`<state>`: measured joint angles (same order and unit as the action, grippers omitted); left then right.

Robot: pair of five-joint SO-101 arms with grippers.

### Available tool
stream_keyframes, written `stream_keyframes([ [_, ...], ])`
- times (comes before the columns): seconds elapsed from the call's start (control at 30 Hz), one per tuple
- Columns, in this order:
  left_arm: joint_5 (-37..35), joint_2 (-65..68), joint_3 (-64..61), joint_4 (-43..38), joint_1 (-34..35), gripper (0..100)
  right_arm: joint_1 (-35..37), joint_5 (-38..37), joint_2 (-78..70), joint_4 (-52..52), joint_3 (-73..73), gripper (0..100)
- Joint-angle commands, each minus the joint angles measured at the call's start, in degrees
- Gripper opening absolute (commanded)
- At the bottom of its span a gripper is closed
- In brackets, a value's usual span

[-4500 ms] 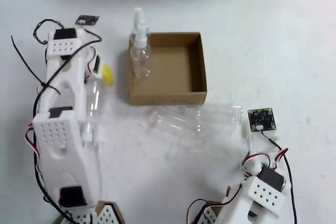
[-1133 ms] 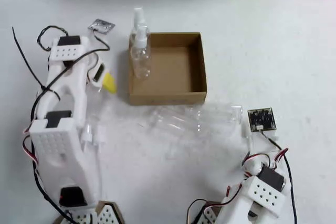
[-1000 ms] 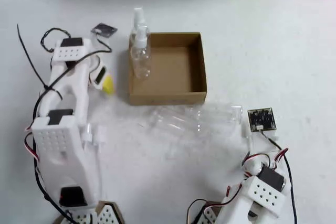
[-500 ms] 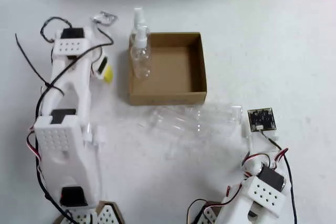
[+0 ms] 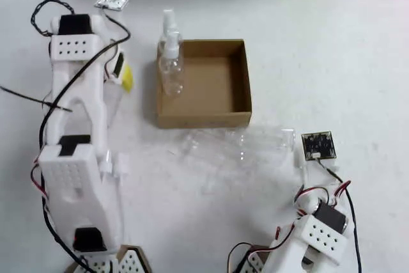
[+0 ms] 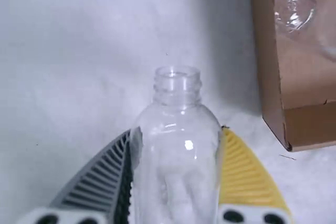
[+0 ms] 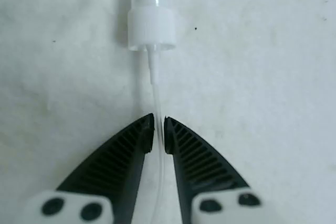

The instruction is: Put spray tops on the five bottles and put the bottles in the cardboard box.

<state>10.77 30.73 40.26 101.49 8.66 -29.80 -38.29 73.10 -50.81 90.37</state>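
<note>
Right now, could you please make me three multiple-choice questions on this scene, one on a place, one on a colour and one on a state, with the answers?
1. Where are the two bottles with spray tops, relative to the cardboard box?
A. Outside, in front of it
B. Inside, by the wall nearest the left gripper
C. Outside, behind it

2. What colours are the left gripper's fingers?
A. One grey, one yellow
B. Both black
C. Both white

3. In what state is the held bottle in the left gripper?
A. Spray top screwed on
B. Lying loose on the table
C. Neck open, no spray top

Answers:
1 B: the high view shows both inside the box at that wall.
2 A: the left wrist view shows a grey finger and a yellow one.
3 C: its bare, open neck stands out past the shut fingers.
</note>
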Motion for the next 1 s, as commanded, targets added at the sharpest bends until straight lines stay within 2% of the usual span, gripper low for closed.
stream_keyframes([
  [0.0, -1.2, -13.5, -6.8, 0.3, -2.2, 2, 0.3, -0.3, 0.4, 0.8, -0.4, 1.5],
  [0.27, -1.1, -36.4, -34.8, -8.8, -2.6, 2, 0.2, -0.4, 0.4, 0.8, -0.4, 1.5],
  [0.5, -1.1, -53.5, -57.7, -18.5, 0.4, 2, 0.2, -2.4, 0.4, 0.4, -1.0, 2.2],
  [0.6, 1.0, -58.2, -63.3, -19.1, 1.3, 2, -1.1, -7.4, 0.4, -1.8, -1.8, 8.0],
  [0.7, 1.8, -61.3, -67.1, -20.0, 2.5, 2, -3.6, -8.3, 0.4, -6.0, -5.2, 13.4],
  [0.83, 1.9, -64.1, -71.6, -23.5, 4.4, 2, -6.7, -8.4, 0.4, -12.4, -13.2, 14.0],
  [0.97, 1.8, -65.0, -76.5, -27.0, 4.5, 2, -6.7, -8.4, 0.3, -19.7, -22.2, 14.0],
])
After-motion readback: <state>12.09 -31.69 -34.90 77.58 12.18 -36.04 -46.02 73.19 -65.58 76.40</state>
